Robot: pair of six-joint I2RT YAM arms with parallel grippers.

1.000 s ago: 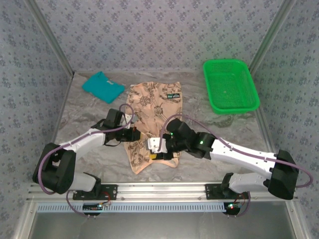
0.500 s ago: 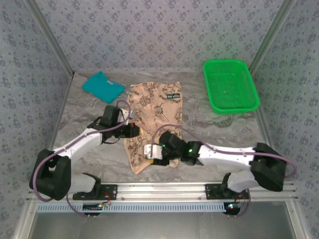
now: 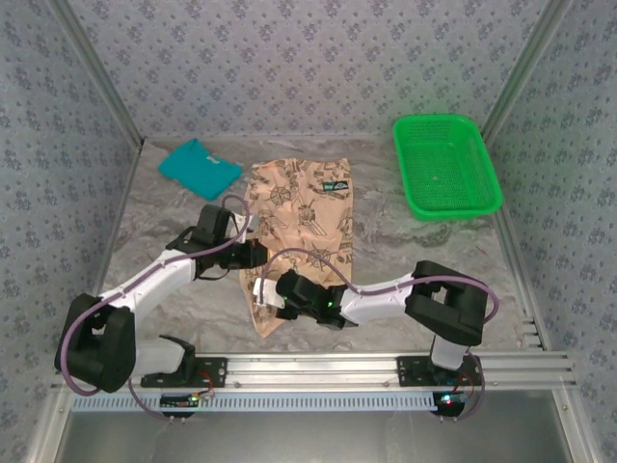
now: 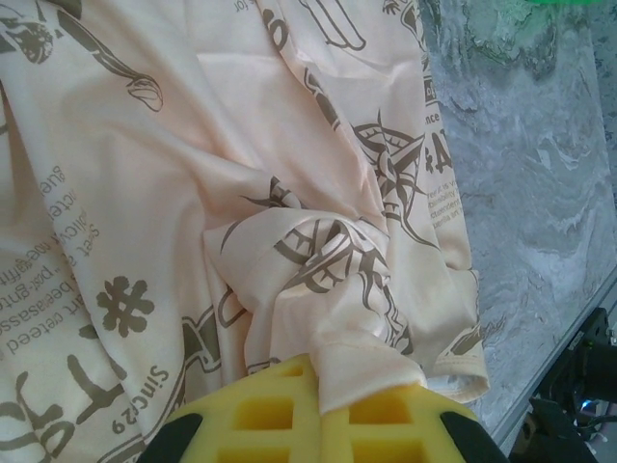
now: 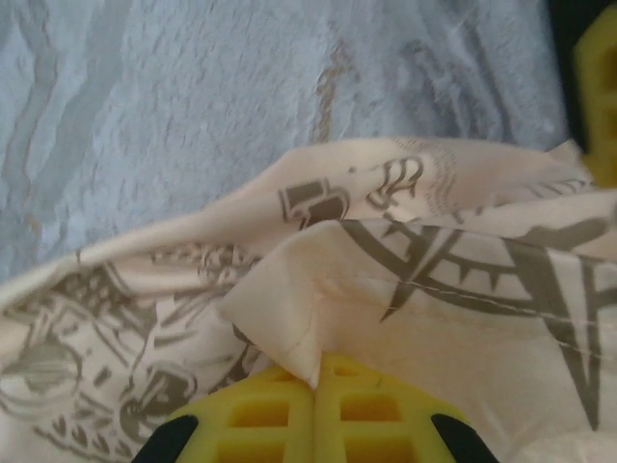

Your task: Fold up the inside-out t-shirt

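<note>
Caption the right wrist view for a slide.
Right gripper shut on a pinched corner of the inside-out t-shirt, marbled table beyond.

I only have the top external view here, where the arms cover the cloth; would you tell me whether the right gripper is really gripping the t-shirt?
Observer: Yes. In the right wrist view the right gripper is shut on a folded corner of the t-shirt.
Operator: Thank you. And the left gripper?
Observer: The left wrist view shows the left gripper shut on a bunched fold of the cloth, close to the shirt's edge.
</note>
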